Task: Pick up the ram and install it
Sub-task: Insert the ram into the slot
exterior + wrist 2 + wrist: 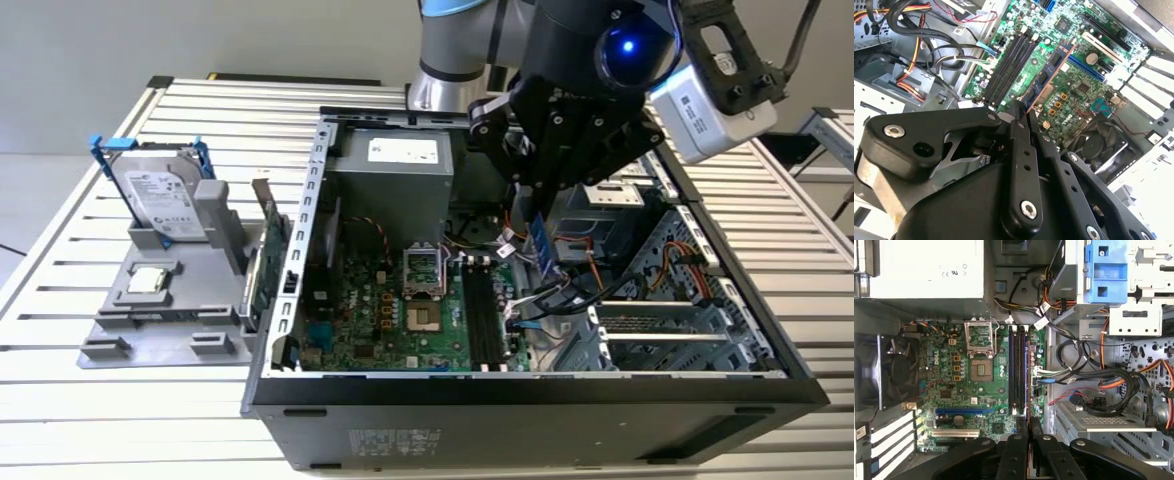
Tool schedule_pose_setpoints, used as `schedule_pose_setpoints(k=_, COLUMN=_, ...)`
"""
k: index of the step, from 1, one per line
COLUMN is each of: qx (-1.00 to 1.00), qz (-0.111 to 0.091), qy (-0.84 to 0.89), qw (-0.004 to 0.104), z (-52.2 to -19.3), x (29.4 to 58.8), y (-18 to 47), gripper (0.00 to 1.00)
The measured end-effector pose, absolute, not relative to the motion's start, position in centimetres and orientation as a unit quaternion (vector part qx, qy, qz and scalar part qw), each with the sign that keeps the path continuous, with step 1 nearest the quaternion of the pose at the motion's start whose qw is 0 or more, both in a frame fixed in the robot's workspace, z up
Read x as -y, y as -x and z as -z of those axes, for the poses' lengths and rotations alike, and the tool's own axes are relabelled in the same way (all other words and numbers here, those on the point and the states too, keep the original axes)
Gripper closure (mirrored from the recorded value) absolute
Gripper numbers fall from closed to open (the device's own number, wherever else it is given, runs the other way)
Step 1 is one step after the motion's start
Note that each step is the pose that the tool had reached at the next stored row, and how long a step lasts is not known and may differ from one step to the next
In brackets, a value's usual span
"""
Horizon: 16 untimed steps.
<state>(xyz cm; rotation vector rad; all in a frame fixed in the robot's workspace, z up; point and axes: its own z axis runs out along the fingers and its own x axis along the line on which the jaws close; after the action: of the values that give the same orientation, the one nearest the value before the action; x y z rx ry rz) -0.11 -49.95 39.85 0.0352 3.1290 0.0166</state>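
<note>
Here the tool [550, 205] is gripping the ram [1046, 75] on edge, hovering above the motherboard's memory slots [1018, 370]; seating well means keeping the stick parallel with a slot.

From my remote station I see a slatted aluminium table [120, 400] filling most of the exterior view, its pale profiles running across the picture. Behind the table a plain grey wall [200, 35] closes the scene, and beside the table, at the exterior view's left, a strip of light grey floor [27, 190] shows. Near the table's far corner, at the exterior view's right, stands a second slatted frame [830, 135]. Even, diffuse light covers the table without hard shadows.
</note>
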Motion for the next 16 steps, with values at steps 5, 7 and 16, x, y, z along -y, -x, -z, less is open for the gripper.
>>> schedule_pose_setpoints(k=5, qx=-1.000, qz=-0.005, qy=-0.011, qw=0.006, z=-39.74, x=49.95, y=0.11, gripper=1.00)
schedule_pose_setpoints(k=7, qx=-1.000, qz=-0.005, qy=-0.011, qw=0.006, z=-39.70, x=49.95, y=0.11, gripper=1.00)
schedule_pose_setpoints(k=16, qx=-1.000, qz=-0.005, qy=-0.011, qw=0.006, z=-39.07, x=49.95, y=0.11, gripper=1.00)
